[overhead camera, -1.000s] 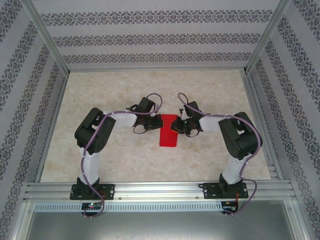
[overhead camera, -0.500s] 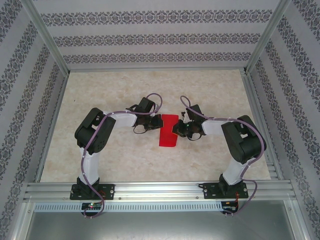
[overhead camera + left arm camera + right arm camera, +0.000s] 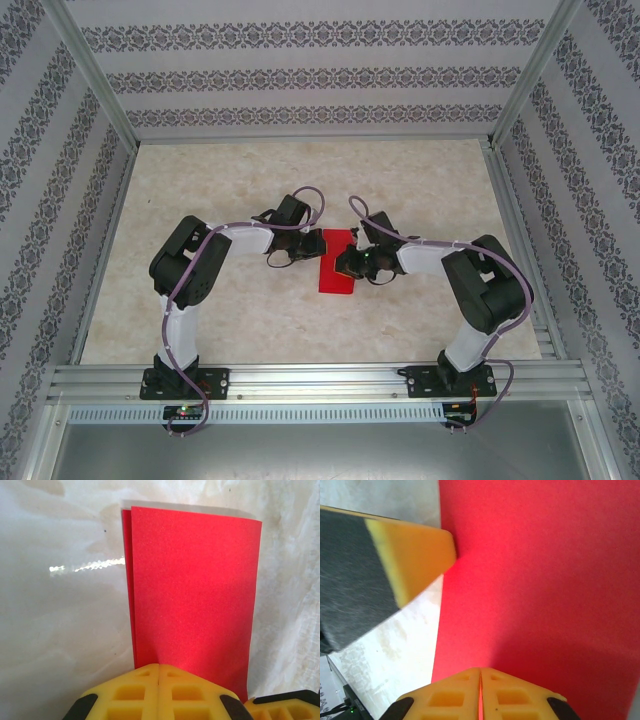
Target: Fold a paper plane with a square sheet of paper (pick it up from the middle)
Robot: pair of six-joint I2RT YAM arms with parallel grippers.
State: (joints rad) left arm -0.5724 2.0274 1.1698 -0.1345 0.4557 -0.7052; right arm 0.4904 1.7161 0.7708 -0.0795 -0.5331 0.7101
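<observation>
The square sheet of paper [image 3: 337, 268] is bright red and lies flat on the table, folded into a tall rectangle. Its two layers show at the left edge in the left wrist view [image 3: 195, 580]. My left gripper [image 3: 318, 243] is shut, and its yellow tips [image 3: 159, 666] rest on the sheet's near edge. My right gripper [image 3: 344, 265] is slightly open, tips down on the red paper [image 3: 545, 580], right gripper [image 3: 481, 670]. One left finger [image 3: 410, 555] touches the sheet's edge in the right wrist view. A paper plane is out of view.
The pale marbled tabletop [image 3: 220, 310] is walled by patterned panels and an aluminium frame [image 3: 310, 380]. Both arms bend inward toward the middle, and their cables [image 3: 310, 195] loop above the wrists.
My right gripper has moved left and slightly toward me, from the sheet's right edge onto its middle. The left gripper and the sheet have stayed put.
</observation>
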